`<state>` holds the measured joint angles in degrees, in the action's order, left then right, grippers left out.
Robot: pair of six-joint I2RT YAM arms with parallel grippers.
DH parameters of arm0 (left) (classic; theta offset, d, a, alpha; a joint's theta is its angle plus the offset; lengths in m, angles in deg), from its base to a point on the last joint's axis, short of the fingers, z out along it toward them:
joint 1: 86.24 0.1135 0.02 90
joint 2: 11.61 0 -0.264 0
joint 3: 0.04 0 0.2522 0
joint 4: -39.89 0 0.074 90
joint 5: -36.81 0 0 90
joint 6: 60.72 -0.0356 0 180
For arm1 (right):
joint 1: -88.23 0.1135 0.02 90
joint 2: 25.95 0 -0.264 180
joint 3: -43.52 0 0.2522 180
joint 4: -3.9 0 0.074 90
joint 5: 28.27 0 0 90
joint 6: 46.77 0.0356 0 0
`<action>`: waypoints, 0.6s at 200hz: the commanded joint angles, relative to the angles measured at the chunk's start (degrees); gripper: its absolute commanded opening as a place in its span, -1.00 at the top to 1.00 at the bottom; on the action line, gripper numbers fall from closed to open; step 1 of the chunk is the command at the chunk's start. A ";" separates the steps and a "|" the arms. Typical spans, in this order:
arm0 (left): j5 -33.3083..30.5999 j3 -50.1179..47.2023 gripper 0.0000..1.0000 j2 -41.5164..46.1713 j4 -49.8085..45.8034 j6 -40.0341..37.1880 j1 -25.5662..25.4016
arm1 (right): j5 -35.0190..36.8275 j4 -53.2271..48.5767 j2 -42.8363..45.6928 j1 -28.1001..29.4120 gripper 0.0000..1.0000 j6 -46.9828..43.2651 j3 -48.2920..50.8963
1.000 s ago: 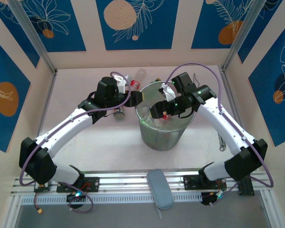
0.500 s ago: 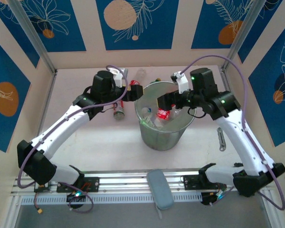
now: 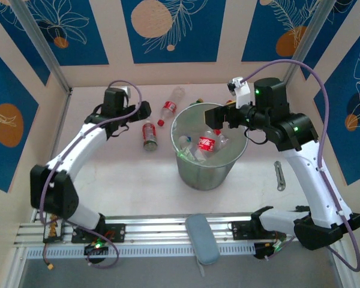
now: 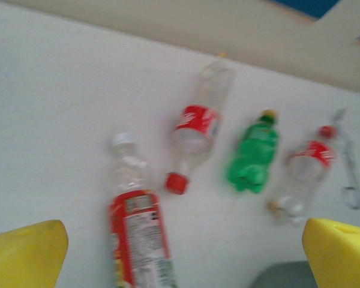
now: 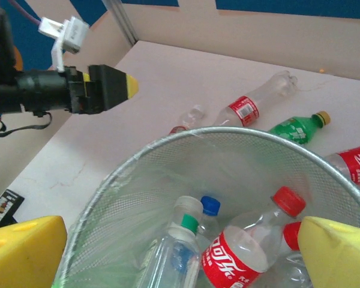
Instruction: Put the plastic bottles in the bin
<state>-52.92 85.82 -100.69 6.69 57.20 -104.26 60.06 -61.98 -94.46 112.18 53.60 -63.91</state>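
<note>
A round bin point(image 3: 204, 174) stands in the middle of the table point(image 3: 126, 177), seen from above. Inside the bin lie at least 4 bottles point(image 5: 243, 252): one has a red label and red cap, one a blue cap, one a green cap.

The right gripper point(image 3: 211, 114) hovers over the bin's far rim. Its yellow jaws are spread wide and hold nothing.

4 more lie on the table outside the bin. A white-capped bottle point(image 4: 138, 231) with a red label lies just left of the bin. A red-capped bottle point(image 4: 195, 129) lies behind the bin, to its left. A green bottle point(image 4: 254, 153) with a yellow cap lies close behind the bin. A 4th bottle point(image 4: 306, 162), red-labelled, lies just beside the green one, also behind the bin.

The left gripper point(image 3: 145, 110) hangs left of the bin's far rim, above the table near the white-capped bottle. Its jaws are released wide apart and empty.
</note>
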 commanded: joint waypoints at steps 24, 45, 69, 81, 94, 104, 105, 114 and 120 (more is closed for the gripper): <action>-4.74 -0.04 -1.00 -9.26 -2.06 -0.55 -1.68 | 0.11 -2.11 -0.26 -1.50 -0.98 -0.09 -0.51; -6.64 0.84 -1.00 -12.46 -3.29 -0.71 -3.01 | -0.36 -2.03 -0.22 -2.34 -0.98 -0.18 0.05; -7.59 0.53 -1.00 -14.49 -3.85 -0.17 -4.64 | -1.05 -1.65 -0.21 -3.17 -0.98 -0.10 0.91; -7.66 -0.24 -1.00 -14.93 -3.64 0.65 -5.04 | -1.38 -1.46 -0.27 -3.45 -0.98 -0.09 1.25; -7.04 -1.58 -1.00 -15.24 -2.74 1.71 -5.38 | -1.62 -1.13 -0.30 -3.72 -0.98 -0.09 1.62; -6.95 -2.25 -1.00 -15.50 -2.44 2.12 -5.77 | -1.62 -1.02 -0.31 -3.97 -0.98 -0.09 1.98; -6.95 -2.32 -1.00 -15.55 -2.44 2.17 -5.78 | -1.65 -0.99 -0.31 -3.98 -0.98 -0.09 2.03; -7.03 -2.86 -1.00 -15.81 -2.18 2.43 -6.05 | -1.67 -0.97 -0.44 -4.21 -0.98 -0.13 2.30; -7.13 -3.07 -1.00 -16.02 -2.06 2.57 -6.15 | -1.76 -0.92 -0.45 -4.31 -0.98 -0.13 2.47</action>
<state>-58.84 84.40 -115.29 4.37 58.16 -109.72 59.80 -63.16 -94.55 108.44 53.62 -62.33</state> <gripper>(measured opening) 0.998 0.991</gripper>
